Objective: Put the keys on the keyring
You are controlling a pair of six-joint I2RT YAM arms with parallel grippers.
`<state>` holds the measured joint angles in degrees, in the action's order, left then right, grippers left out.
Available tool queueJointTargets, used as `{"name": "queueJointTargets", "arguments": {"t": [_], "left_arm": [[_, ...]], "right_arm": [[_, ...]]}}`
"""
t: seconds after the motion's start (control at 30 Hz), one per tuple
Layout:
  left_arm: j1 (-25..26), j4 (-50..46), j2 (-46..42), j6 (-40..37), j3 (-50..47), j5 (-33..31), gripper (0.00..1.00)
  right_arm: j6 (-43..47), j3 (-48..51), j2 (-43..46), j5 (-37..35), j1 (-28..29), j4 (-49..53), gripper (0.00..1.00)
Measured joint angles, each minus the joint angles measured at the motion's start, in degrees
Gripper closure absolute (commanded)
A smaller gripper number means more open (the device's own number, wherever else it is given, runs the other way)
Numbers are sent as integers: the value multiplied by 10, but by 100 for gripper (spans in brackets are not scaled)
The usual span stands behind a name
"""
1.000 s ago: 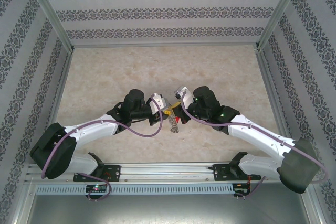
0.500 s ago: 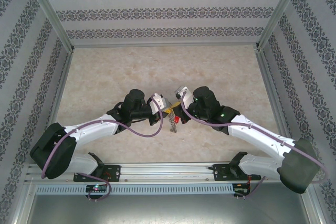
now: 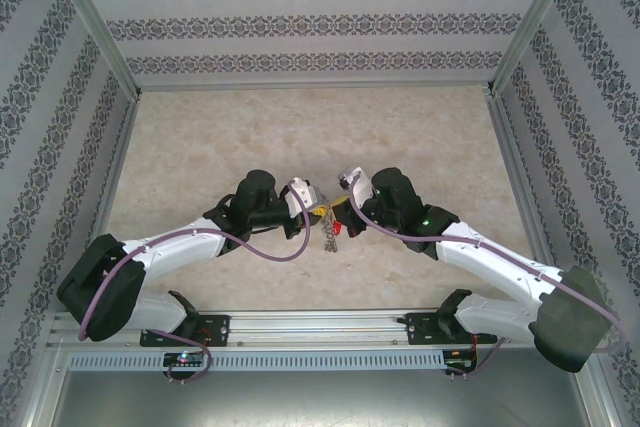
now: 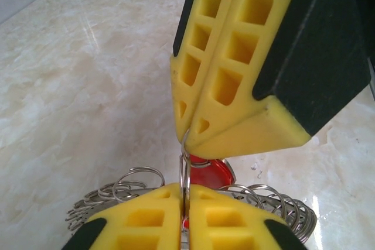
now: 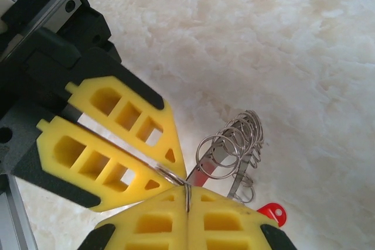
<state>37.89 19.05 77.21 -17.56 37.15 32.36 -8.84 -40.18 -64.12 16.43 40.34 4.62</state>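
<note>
Pinching in from the left of the overhead frame, my left gripper (image 3: 316,211) is nearly closed, its yellow pads close together around one thin wire loop of the keyring (image 5: 243,136). In the left wrist view that loop stands edge-on at bottom centre, rising out of the gap between my pads. Just behind it, at lower centre, sits the head of a red key (image 4: 214,173). I cannot tell whether its hole is already on the wire or only resting against it. The rest of the keyring hangs below the pinch, its fringe of loops spilling toward the lower left and lower right of that view. Whether the lowest loops touch the pale table (image 3: 300,137) I cannot tell. From the right, my right gripper (image 3: 337,213) meets the left one tip to tip, clamped shut, on the upper part of the same loop.

I judge the step in hand to be working the red key onto this loop. To do it well, one grip should anchor the loop while the other eases the coil apart with a small twist rather than a pull. Too much pull could bend the wire or drag the keyring out of my left pads. The key has to enter at the split end, so that end must face it.
</note>
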Motion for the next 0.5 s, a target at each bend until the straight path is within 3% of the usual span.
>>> {"name": "queueJointTargets", "arguments": {"t": [0.5], "left_arm": [[0, 0, 0, 0, 0, -1, 77]], "right_arm": [[2, -23, 0, 8, 0, 7, 100]]}}
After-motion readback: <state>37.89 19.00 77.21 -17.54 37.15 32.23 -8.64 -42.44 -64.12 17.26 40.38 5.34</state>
